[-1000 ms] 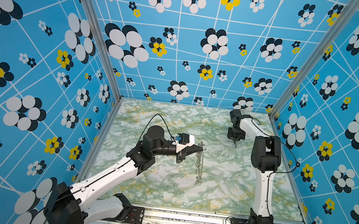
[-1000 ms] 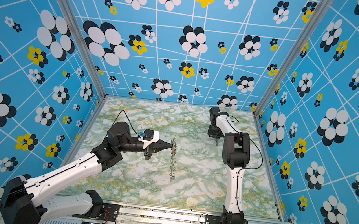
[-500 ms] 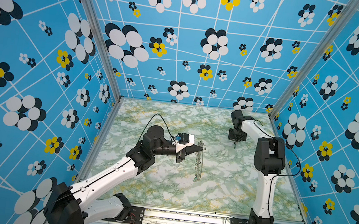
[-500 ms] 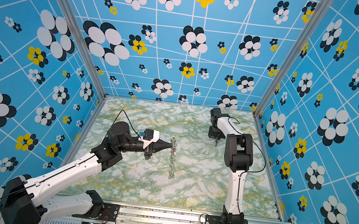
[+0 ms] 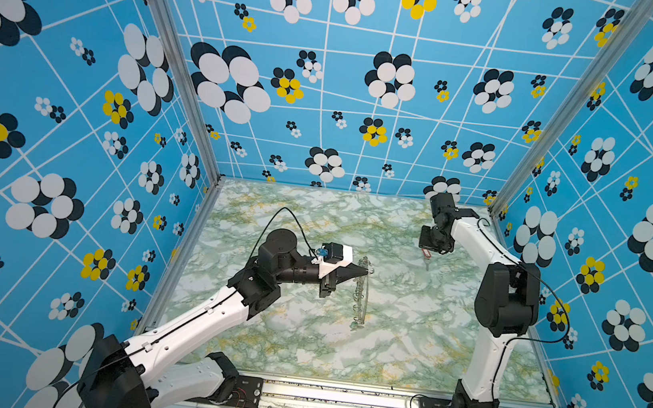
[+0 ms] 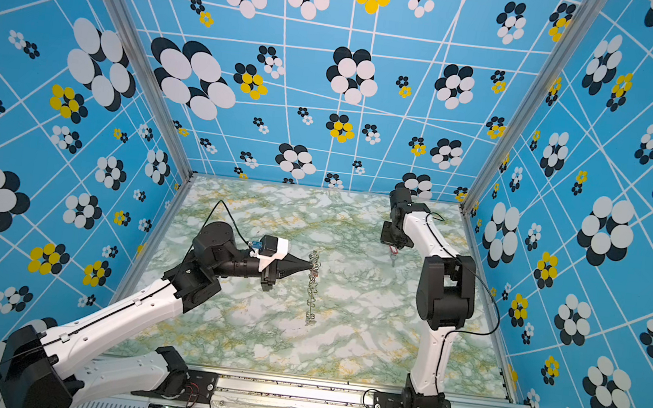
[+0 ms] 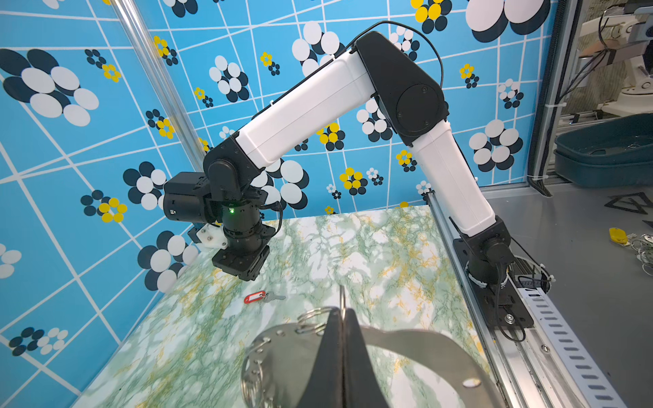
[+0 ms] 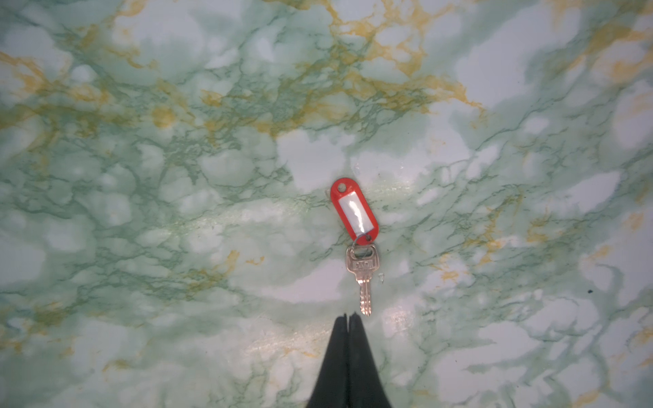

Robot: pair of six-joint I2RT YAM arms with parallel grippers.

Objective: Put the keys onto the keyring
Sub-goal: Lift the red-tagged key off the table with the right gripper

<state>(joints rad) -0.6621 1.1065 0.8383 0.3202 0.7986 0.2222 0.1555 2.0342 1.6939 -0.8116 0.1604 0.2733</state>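
Keyring [image 7: 424, 348] first: its grey crescent plate is pinched at the rim by the left fingers [image 7: 328, 360], which are pressed tight together, with one small silver ring [image 7: 342, 300] standing up right at their tips. In both top views the keyring [image 5: 361, 297] hangs edge-on from that grip above the middle of the marbled surface [image 5: 301, 336], and I can't tell whether its lower end touches down. The right fingers [image 8: 337, 364] are closed too, gripping nothing, poised over the far right of the surface with their tips just beside the tip of the silver key [image 8: 364, 275]. I count one keyring, one red key tag [image 8: 355, 212] and one key looped to it, both lying flat, well apart from the keyring.
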